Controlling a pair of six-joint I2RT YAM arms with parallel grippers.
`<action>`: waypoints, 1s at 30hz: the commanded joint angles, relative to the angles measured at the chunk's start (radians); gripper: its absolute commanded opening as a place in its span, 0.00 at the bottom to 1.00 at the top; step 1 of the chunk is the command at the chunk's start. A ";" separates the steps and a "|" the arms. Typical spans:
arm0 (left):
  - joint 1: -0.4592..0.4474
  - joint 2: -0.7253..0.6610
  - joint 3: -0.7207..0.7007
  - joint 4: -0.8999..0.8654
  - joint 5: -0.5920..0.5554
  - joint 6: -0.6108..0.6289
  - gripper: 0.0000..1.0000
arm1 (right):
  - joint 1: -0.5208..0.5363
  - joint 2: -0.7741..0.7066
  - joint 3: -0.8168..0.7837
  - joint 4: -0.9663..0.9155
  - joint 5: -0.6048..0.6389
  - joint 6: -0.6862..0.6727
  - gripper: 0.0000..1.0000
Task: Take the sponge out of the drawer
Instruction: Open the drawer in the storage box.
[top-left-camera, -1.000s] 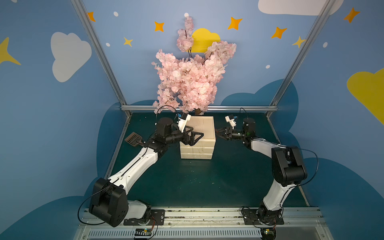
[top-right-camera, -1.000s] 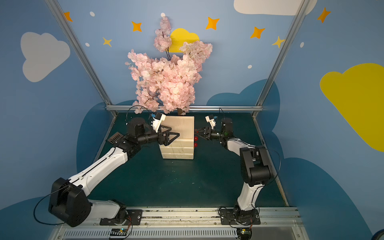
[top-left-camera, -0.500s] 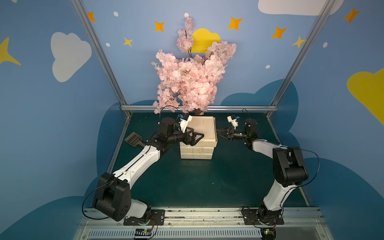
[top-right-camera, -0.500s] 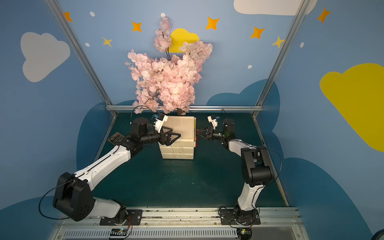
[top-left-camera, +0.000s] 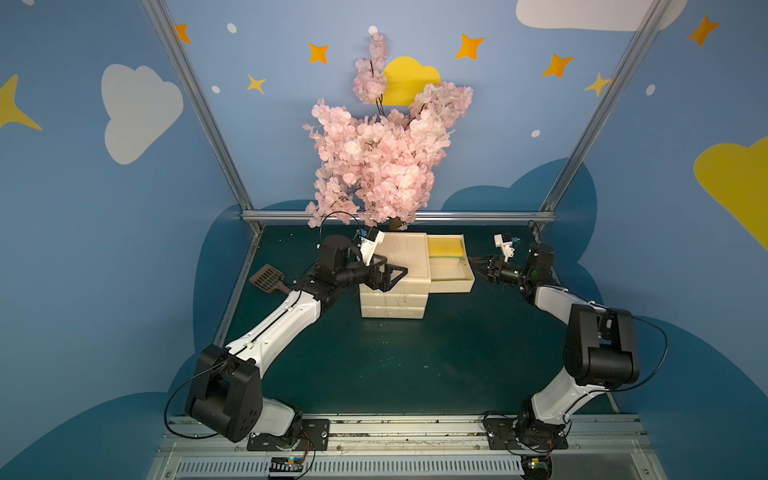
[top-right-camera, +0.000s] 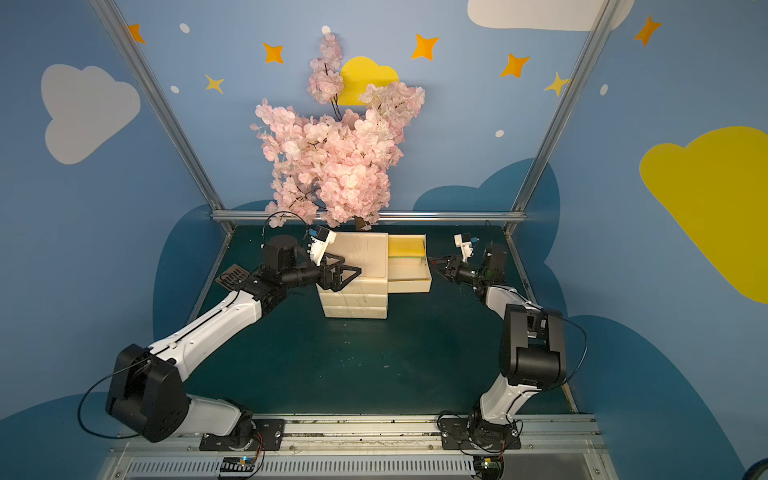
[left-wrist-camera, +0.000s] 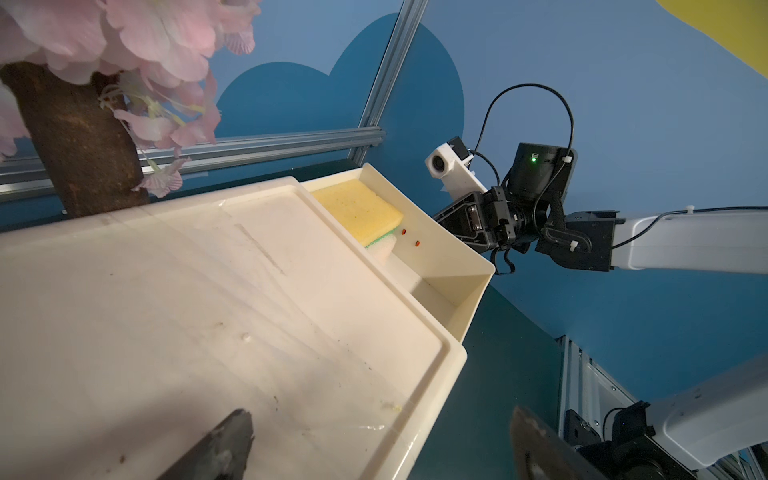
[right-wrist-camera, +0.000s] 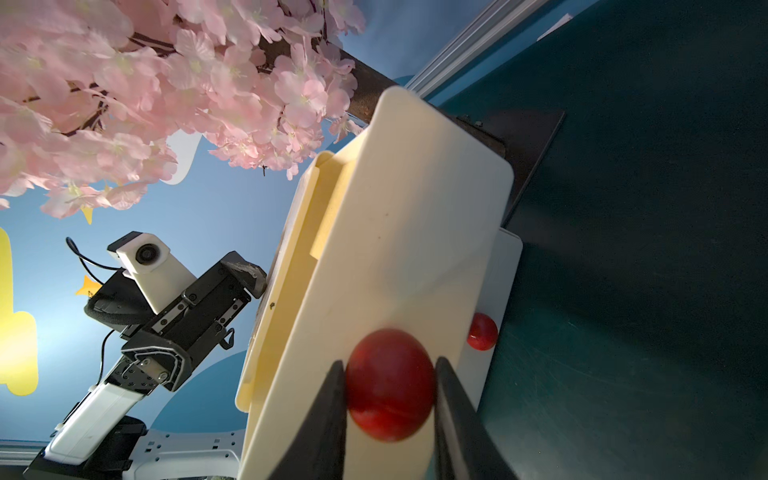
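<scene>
Yellow sponge (top-left-camera: 446, 249) lay in the open top drawer (top-left-camera: 451, 286) of the cream drawer unit (top-left-camera: 392, 305); right gripper (top-left-camera: 477, 264) clenched that drawer's red knob (right-wrist-camera: 390, 384); left gripper (top-left-camera: 395, 277) spread wide above the unit's top.

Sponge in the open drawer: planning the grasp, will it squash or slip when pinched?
Probably squashes: the sponge looks like soft yellow foam. Likely light and grippy, given that matte face. A flat slab, it shouldn't roll.

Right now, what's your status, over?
Right end effector shut on red knob. Left end effector open over cabinet top. Sponge in open drawer, uncovered.
</scene>
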 joint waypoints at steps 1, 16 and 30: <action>0.013 0.020 0.012 -0.050 -0.029 0.007 0.97 | -0.007 -0.014 -0.009 -0.067 0.058 -0.047 0.11; 0.013 -0.048 0.005 -0.041 0.026 0.030 0.97 | 0.155 -0.325 0.194 -0.582 0.541 -0.588 0.50; 0.013 -0.064 -0.001 -0.042 0.052 0.039 0.97 | 0.429 -0.176 0.339 -0.736 0.867 -0.966 0.48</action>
